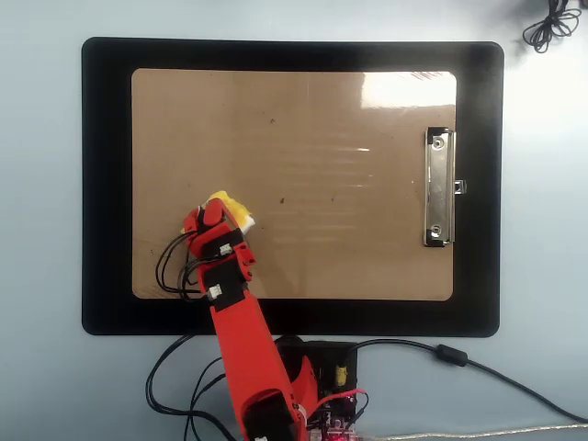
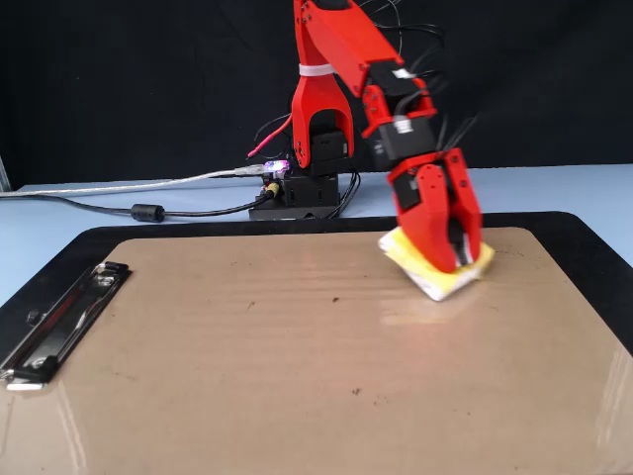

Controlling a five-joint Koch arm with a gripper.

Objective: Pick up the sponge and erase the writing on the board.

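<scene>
One claw (image 2: pixel 450 265) around sponge (image 2: pixel 435 280), white edge fixed-view only.

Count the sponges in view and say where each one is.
1. The sponge is gripped in the end effector, on the board at the end away from its metal clip. None elsewhere.

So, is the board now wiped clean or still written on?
Wiped clean, it seems: the board shows only small dark specks, no line of writing. The part under the sponge and the gripper is hidden.
</scene>
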